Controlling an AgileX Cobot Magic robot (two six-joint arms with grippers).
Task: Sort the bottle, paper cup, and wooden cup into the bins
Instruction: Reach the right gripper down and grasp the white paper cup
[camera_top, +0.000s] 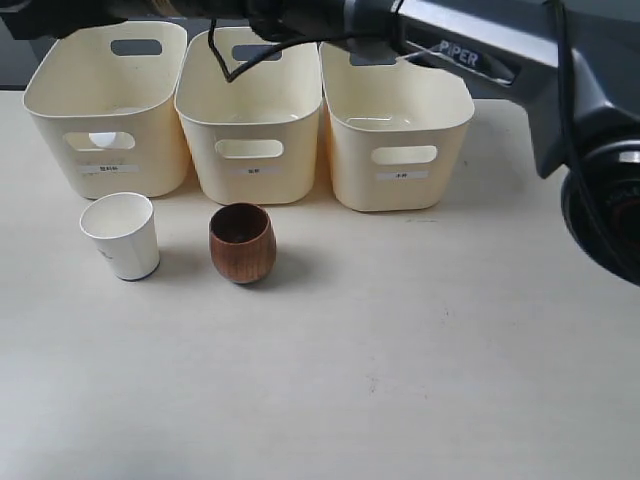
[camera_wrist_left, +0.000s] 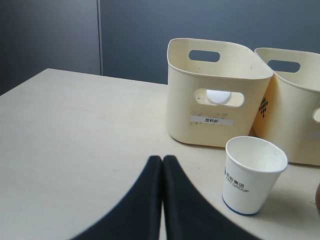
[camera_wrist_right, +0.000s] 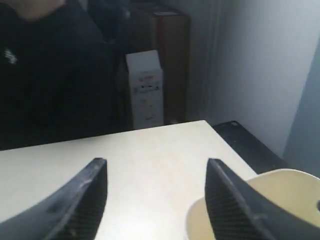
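**Paper cup and wooden cup on the counter; 1 item apparently binned**

Left end effector (camera_wrist_left: 162, 200): fingers pressed together, nothing held, low over the counter (camera_wrist_left: 75, 130). The paper cup (camera_wrist_left: 252, 175) stands upright just ahead of it and off to one side, not touching; behind the cup sits the first of the bins (camera_wrist_left: 220, 92). Right end effector (camera_wrist_right: 155, 200): spread wide, empty, raised above the rim of that same bin (camera_wrist_right: 280, 200) with bare counter beyond.

Judged step: pick the paper cup with the right arm. To do it well, keep the fingers open, come down until the cup sits between them, then close lightly on the mid wall. Thin paper will buckle under a hard squeeze, and a finger nudging the cup would tip it.

Containers: 3 bins (camera_top: 250, 110) in a row. A round white shape shows through the handle cut-out of the bin nearest the left end effector; probably the bottle's cap, though the bottle itself cannot be confirmed. The other 2 show pale interiors, no contents visible. The wooden cup (camera_top: 242, 242) stands upright beside the paper cup, apart from it, appears empty.
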